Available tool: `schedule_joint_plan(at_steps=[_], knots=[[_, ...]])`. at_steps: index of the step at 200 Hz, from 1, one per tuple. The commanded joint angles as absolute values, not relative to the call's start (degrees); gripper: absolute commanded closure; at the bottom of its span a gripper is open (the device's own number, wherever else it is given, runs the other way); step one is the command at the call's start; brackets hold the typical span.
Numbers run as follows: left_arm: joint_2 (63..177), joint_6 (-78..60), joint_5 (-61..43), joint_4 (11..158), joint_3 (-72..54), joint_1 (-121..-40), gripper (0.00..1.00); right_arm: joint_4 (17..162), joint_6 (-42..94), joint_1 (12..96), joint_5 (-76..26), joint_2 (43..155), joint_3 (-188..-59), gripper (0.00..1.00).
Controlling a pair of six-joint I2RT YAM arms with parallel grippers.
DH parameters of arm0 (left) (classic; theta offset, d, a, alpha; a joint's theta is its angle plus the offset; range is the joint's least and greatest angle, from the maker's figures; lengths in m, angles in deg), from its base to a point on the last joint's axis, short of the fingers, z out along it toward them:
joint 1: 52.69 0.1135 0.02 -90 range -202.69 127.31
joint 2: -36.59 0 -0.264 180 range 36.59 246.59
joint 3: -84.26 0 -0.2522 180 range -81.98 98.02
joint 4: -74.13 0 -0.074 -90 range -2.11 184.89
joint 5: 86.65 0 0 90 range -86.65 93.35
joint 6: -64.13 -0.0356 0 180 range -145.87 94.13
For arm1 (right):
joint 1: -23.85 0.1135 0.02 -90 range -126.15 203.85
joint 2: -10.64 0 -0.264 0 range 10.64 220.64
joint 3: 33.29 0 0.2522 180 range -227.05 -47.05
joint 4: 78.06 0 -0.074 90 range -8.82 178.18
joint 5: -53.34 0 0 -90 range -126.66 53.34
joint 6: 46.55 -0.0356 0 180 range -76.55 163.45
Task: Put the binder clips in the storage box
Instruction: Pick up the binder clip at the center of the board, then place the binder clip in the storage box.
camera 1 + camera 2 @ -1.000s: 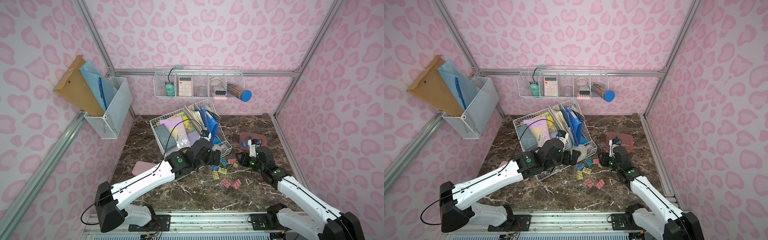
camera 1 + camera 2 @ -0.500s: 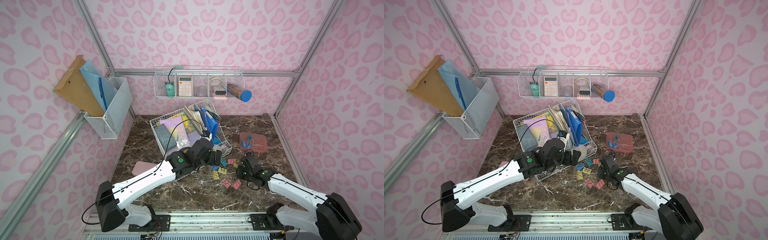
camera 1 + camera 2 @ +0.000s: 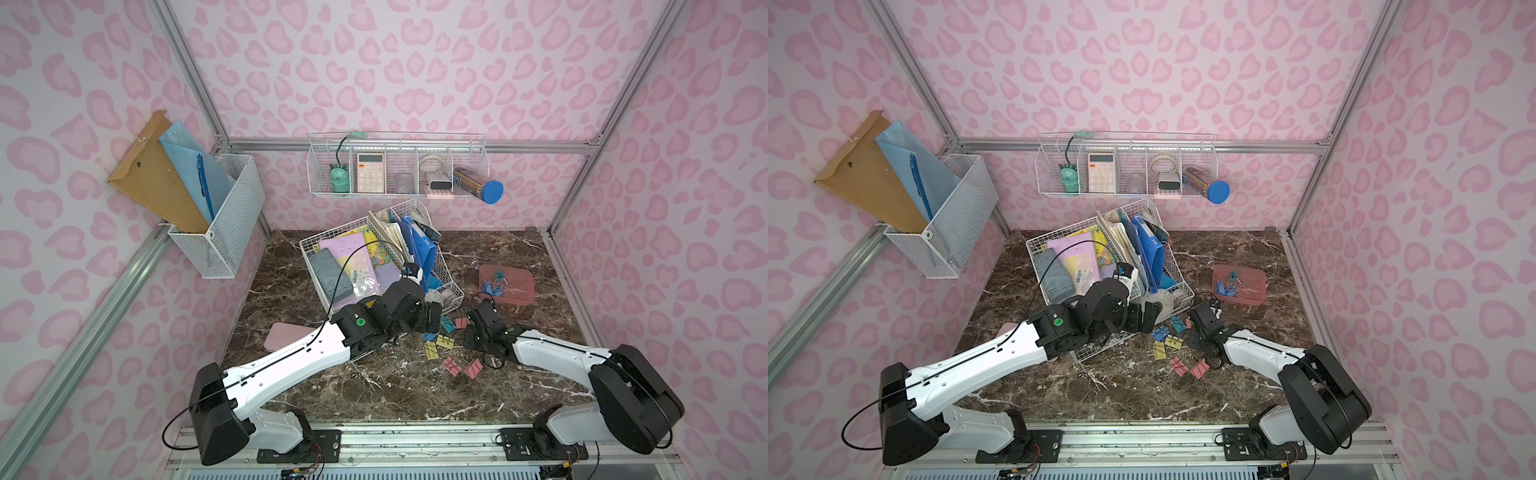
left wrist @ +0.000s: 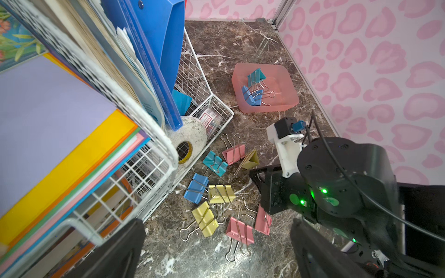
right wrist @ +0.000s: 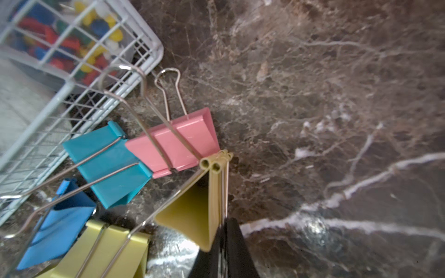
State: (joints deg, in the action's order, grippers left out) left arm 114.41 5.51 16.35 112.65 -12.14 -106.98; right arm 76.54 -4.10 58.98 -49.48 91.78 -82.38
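Note:
The dusty-pink storage box (image 3: 521, 293) (image 3: 1252, 291) (image 4: 284, 84) stands at the right rear of the marble table, with a teal clip (image 4: 256, 75) and blue clips (image 4: 251, 96) inside. Several binder clips lie loose beside the wire organiser: yellow (image 3: 431, 351) (image 4: 205, 221), pink (image 3: 451, 366) (image 4: 240, 231), blue (image 4: 195, 188), teal (image 4: 214, 162). My right gripper (image 3: 468, 323) (image 3: 1190, 329) (image 5: 225, 225) is low on the table and shut on the side of a yellow binder clip (image 5: 192, 211) (image 4: 251, 159). My left gripper (image 3: 432, 318) (image 4: 215, 226) hovers open over the pile, holding nothing.
A white wire desk organiser (image 3: 309, 243) full of papers and a blue folder crowds the clips on the left. A tape roll (image 4: 186, 140) sits in its corner. A flat pale-pink case (image 3: 286, 334) lies by the left arm. Wire baskets hang on the walls.
My right arm came from the storage box down to the clip pile and its jaws shut on the yellow clip. The left arm stayed put, open.

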Motion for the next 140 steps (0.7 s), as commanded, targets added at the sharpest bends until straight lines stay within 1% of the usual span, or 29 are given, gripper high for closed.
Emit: schedule_joint_plan(at_steps=[1, 34, 53, 80, 95, 116, 140], knots=[[114.37, 5.23, 16.93, 112.68, -11.85, -106.98, 0.0, 75.58, -3.83, 59.07, -52.04, 91.73, -82.64, 0.99], [114.11, 4.72, 15.87, 111.74, -11.84, -106.97, 0.01, 71.62, -4.85, 58.85, -54.22, 87.72, -84.08, 1.0], [113.54, 4.43, 13.99, 110.92, -12.1, -107.0, 0.01, 69.34, -3.86, 56.58, -54.47, 83.74, -85.77, 1.0], [112.46, 2.12, 7.05, 107.57, -12.63, -106.99, 0.01, 72.07, 0.49, 49.36, -48.09, 77.66, -86.62, 1.0], [112.13, 1.61, 4.94, 106.29, -12.87, -106.92, 0.01, 73.37, 5.11, 44.33, -42.07, 75.91, -87.84, 1.0], [111.92, 1.46, 4.28, 105.94, -12.95, -106.93, 0.0, 72.05, 11.12, 37.39, -37.22, 78.22, -91.94, 1.0], [111.8, 0.65, 3.91, 104.75, -13.31, -107.01, 0.0, 70.72, 16.94, 32.23, -33.78, 85.78, -98.13, 1.0]])
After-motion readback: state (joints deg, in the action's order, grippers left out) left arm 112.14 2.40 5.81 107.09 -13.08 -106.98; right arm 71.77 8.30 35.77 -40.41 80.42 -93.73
